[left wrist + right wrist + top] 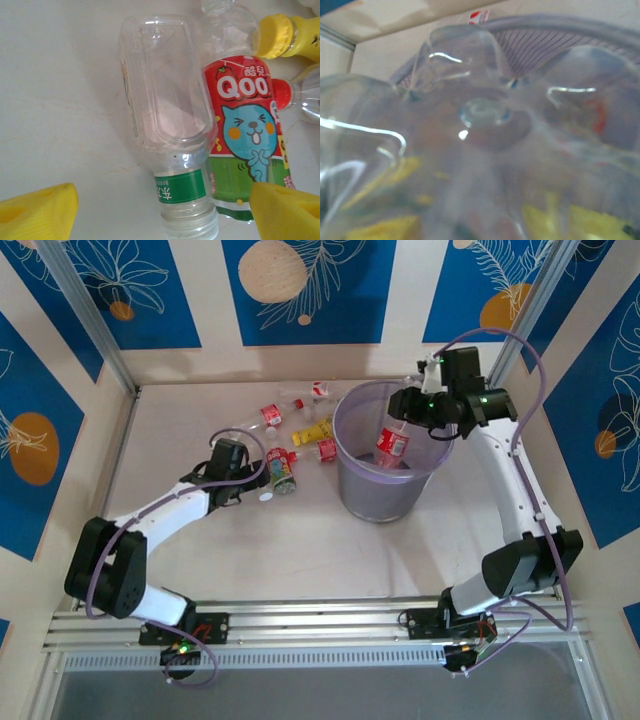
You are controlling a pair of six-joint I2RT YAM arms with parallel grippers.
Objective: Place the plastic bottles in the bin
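- The right gripper (408, 412) is clamped on a clear plastic bottle with a red label (392, 444) and holds it tilted over the bin's open mouth. From the right wrist, this bottle's lobed clear base (485, 115) sits right against the lens.
- The large round translucent lavender-grey plastic bin (375, 495) stands on the white table (200, 550), right of centre. Its ribbed rim (560, 25) curves behind the held bottle.
- The left gripper (262, 480) hangs low over the table, jaws spread wide and holding nothing. Its yellow fingertips (37, 212) stand either side of two lying bottles.
- Those two touch side by side: a clear flat-sided bottle with a green neck band (170, 125) and a bottle with a red-and-green cartoon cat label (247, 145).
- Just beyond them lie a yellow bottle with a yellow cap (290, 35) and a red-capped clear bottle (300, 97).
- All these loose bottles lie on the table left of the bin, outside it.
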